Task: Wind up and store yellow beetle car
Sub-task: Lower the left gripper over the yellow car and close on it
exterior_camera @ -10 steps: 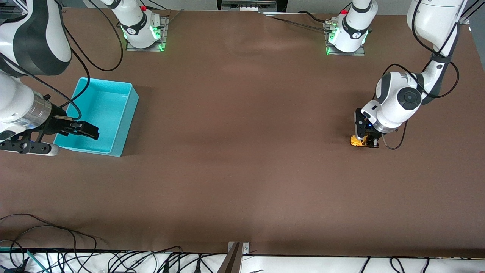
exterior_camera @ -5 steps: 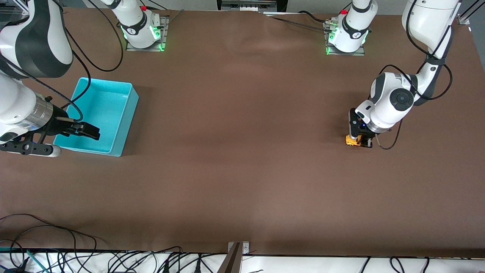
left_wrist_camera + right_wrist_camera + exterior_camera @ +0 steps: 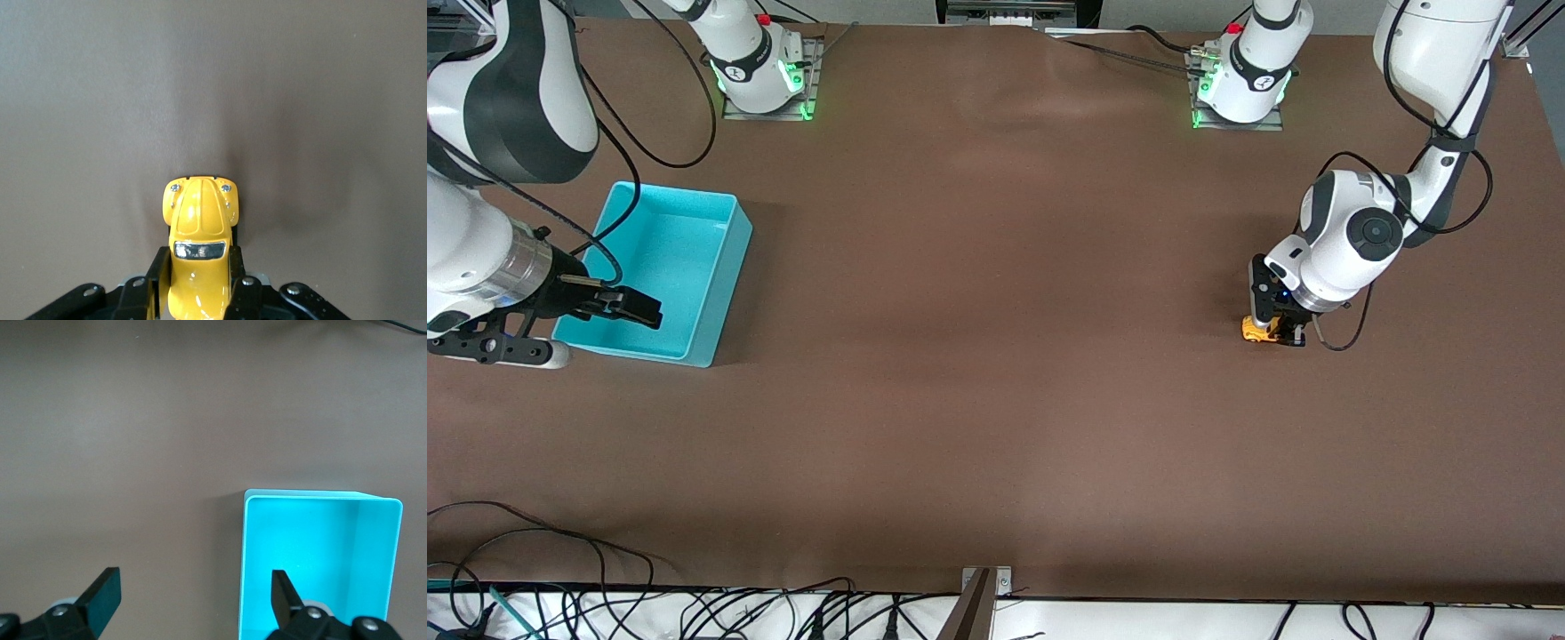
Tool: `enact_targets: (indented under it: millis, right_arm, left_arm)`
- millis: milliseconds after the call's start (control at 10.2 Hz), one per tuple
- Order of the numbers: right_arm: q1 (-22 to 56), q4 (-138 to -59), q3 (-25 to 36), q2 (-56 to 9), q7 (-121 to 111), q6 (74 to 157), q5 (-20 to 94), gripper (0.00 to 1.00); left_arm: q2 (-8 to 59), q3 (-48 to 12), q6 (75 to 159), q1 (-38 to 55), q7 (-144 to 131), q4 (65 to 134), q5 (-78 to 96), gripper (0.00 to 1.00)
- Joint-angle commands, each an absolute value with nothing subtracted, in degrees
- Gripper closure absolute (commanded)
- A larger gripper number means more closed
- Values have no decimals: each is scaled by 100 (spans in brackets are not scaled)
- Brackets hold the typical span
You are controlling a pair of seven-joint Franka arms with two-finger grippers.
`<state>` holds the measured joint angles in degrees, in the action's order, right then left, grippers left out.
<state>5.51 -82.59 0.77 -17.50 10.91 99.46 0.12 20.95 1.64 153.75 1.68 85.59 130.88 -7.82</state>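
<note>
Paintwork on the yellow beetle car (image 3: 197,263) is a glossy yellow-orange; I can see its rounded bonnet, two small round headlights at the nose and a dark windscreen in the left wrist view; in the front view it is only a tiny yellow shape (image 3: 1256,330) on the brown table (image 3: 996,373), toward the left arm's end and far smaller than the bin. The car sits low on the tabletop, nose pointing out from the left gripper (image 3: 197,293); the black fingers (image 3: 157,277) press against both of its flanks, closed tight on the body; I cannot tell whether the wheels touch the surface.

The turquoise bin (image 3: 725,276) stands toward the right arm's end of the table, well apart from the car; it is an open rectangular box, and as far as I see into it from the front and from the right wrist (image 3: 248,573), its floor shows only plain turquoise.

The left arm comes down from its base in a bent elbow, its white wrist folded over so that the left gripper (image 3: 1276,331) points down at the table. The right arm waits; the right gripper (image 3: 618,307) hangs over the bin's edge nearest the front camera, pointing almost straight down, its two dark fingers (image 3: 103,597) spread fully apart with nothing between them.
</note>
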Motion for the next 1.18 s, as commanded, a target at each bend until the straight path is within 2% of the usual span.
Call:
enact_targets:
  millis: [0,589,1080]
  right_arm:
    - [527,-8332,79,-1705,993,9976,114,0]
    - [527,-8332,79,-1705,993,9984,114,0]
    - [527,-8332,79,-1705,993,9993,114,0]
  left_arm:
    - [2724,438,15407,-87,9164,13061,-809,100]
    - [2996,1422,15680,-351,10640,12982,-363,100]
    - [3129,1494,15671,-378,10837,12876,219,100]
